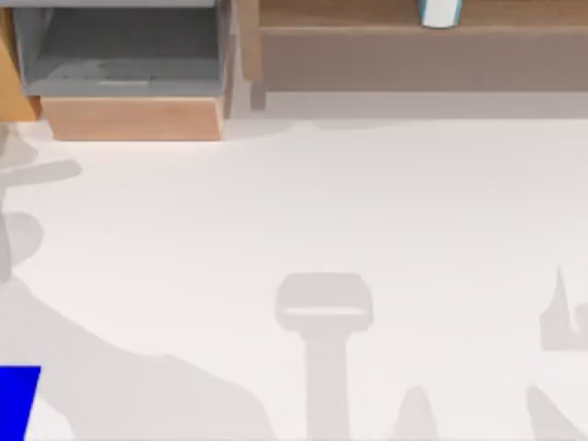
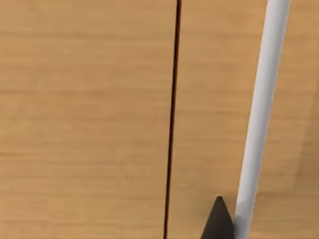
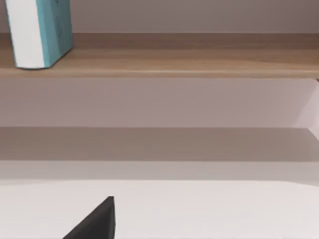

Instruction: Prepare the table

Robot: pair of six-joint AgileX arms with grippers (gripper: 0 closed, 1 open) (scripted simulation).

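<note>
The table point(image 1: 367, 202) lies flat, its long side running left to right, broad and bare. Along its far edge stand a drawer box point(image 1: 129, 73) at left and a wooden shelf point(image 1: 367, 18) carrying a white-and-teal carton point(image 1: 439, 13). A blue patch point(image 1: 16, 400) sits at the near left corner. I cannot tell either gripper's opening.

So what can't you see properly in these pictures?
- Teal-and-white object on the wooden shelf: the top view's edge cuts it off, and so does the right wrist view's.
- Blue shape at the table's near left corner: the top view's edge crops it; what it is is unclear.
- Grey-lined box: its back is cut off in the top view.
</note>
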